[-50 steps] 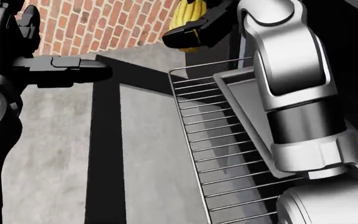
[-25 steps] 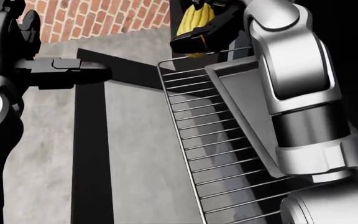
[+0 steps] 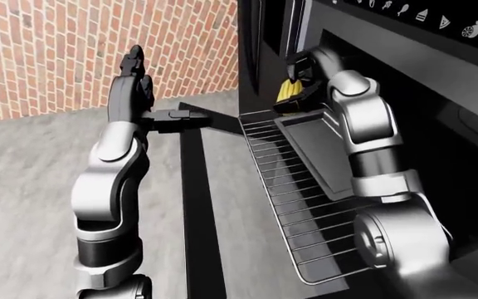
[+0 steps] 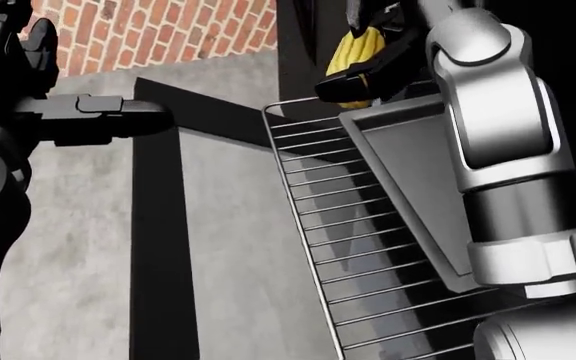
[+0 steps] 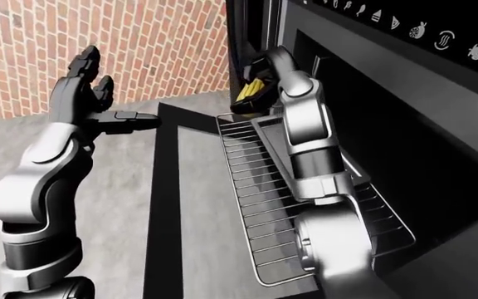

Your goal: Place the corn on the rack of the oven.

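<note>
**Corn held over far end of oven rack**

Starting with what we can't read: in the head view the right hand (image 4: 368, 71) is cut by the top edge, so we see only dark fingers (image 4: 353, 88) at the cob and the fingertips don't resolve. The oven (image 5: 438, 124) cavity is nearly black in all views and we make out no inner detail. Our right arm covers the right part of the rack (image 4: 368, 247) and part of the flat tray (image 4: 418, 195) lying on it. The left forearm fills the left edge of the head view.

Versus half a second ago, the whole head view has shifted: the rack's corner and the dark door frame (image 4: 158, 247) sit a bit further right, and the corn (image 4: 356, 49) and right hand have moved right and down in the picture. The left hand keeps the same pose.

The corn is upright-ish, slightly tilted, above the rack's far end, near the tray's top corner, not resting on the wires. Right fingers close round it from above. The left hand (image 5: 85, 78) is spread, fingers splayed, holding nothing, well apart from the corn, before the brick wall (image 3: 56, 50).
</note>
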Motion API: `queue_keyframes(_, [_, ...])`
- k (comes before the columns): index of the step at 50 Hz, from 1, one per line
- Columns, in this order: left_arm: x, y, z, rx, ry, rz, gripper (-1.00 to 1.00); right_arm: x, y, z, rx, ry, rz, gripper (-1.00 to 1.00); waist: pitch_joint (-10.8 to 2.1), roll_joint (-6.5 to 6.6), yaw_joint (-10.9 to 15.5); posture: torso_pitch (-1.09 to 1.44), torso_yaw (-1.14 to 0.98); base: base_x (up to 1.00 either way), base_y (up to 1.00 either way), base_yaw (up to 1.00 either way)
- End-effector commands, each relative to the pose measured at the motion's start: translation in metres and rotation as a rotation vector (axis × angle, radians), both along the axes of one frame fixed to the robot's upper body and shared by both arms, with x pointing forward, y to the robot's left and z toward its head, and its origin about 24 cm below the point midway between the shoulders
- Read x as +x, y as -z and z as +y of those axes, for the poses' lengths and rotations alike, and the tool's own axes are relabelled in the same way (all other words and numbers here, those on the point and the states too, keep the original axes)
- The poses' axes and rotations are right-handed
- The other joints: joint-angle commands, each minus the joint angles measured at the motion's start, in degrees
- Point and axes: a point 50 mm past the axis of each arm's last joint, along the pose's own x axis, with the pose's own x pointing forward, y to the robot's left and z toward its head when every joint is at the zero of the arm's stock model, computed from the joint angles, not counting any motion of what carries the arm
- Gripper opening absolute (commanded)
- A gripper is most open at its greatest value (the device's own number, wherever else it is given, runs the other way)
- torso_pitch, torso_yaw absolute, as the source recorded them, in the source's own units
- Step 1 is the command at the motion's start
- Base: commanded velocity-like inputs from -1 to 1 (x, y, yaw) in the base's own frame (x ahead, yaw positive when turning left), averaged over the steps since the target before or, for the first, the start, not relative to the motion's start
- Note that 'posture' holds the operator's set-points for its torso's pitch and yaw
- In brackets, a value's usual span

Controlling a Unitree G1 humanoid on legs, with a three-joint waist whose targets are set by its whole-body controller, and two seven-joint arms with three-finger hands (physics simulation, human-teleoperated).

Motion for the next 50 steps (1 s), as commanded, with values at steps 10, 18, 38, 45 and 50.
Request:
queue_keyframes(10, [-0.004,-0.019,-0.002,0.005,0.006,-0.096,1.00,-0.006,-0.023,-0.011,-0.055,0.040,-0.071,-1.00,-1.84,0.05,0.0,0.00,0.00,0.00,0.00,0.00])
queue_keyframes(18, [-0.004,-0.022,-0.003,0.005,0.008,-0.099,1.00,-0.006,-0.010,-0.026,-0.098,0.070,-0.005,-1.00,-1.89,-0.07,0.1,0.00,0.00,0.00,0.00,0.00])
queue_keyframes(38, [-0.004,-0.017,-0.004,0.006,0.010,-0.091,1.00,-0.003,0.022,-0.058,-0.148,0.179,0.048,-1.00,-2.16,-0.27,0.1,0.00,0.00,0.00,0.00,0.00])
queue_keyframes(45, [-0.005,-0.017,-0.003,0.005,0.009,-0.092,1.00,-0.003,0.029,-0.065,-0.159,0.209,0.049,-1.00,-2.24,-0.36,0.1,0.00,0.00,0.00,0.00,0.00])
queue_keyframes(50, [-0.004,-0.017,-0.004,0.005,0.009,-0.091,1.00,-0.002,0.031,-0.067,-0.177,0.224,0.050,-1.00,-2.26,-0.37,0.1,0.00,0.00,0.00,0.00,0.00])
